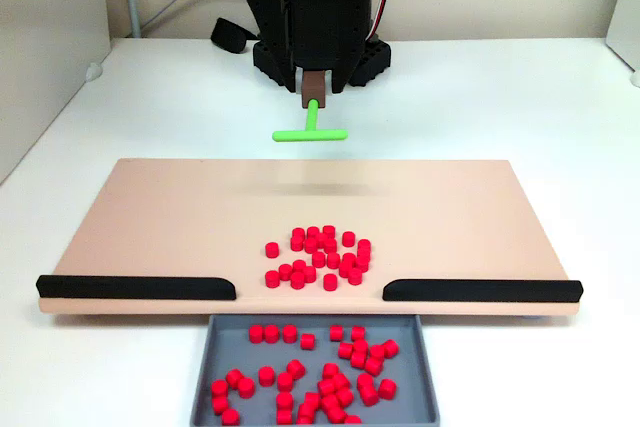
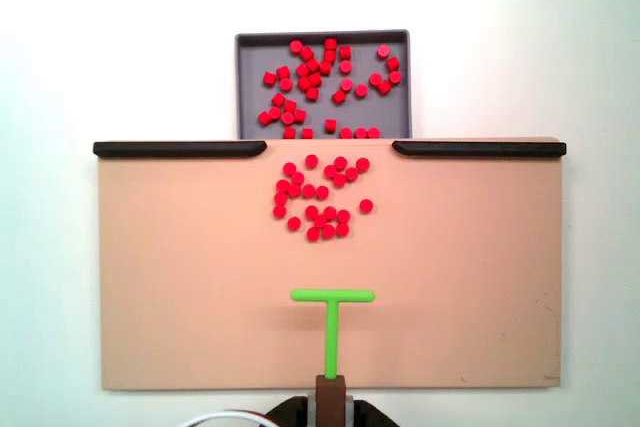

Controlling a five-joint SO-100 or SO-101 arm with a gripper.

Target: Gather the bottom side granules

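White table (image 1: 500, 87) all around, pale wall behind. Nearest in a fixed view, grey tray (image 1: 205, 367) with many red pellets already inside, set just below the gap between two black rails (image 1: 135, 288). Beyond the rails, on the tan board (image 1: 150, 217), the granules (image 1: 318, 257) in a loose cluster, near the gap but not yet through it, a few lying apart at the cluster's sides. Farther back, green pusher (image 1: 310, 134), bar crosswise, well apart from the cluster and seemingly lifted, judging from a faint shadow on the board beneath. Farthest, gripper (image 1: 314, 87) with the pusher's brown top held between its black jaws; impossible to tell how wide the jaws stand. Probably several dangers from here. Bar looking somewhat narrower than the cluster, so outer granules likely to slip round its ends and stay behind. Brought down too high, passing over the pellets; too low, scraping or catching on the board. Pushed off-centre, driving granules against a rail end instead of into the gap. Pushed too fast, sending the small cylinders rolling sideways or jumping over the tray's wall.
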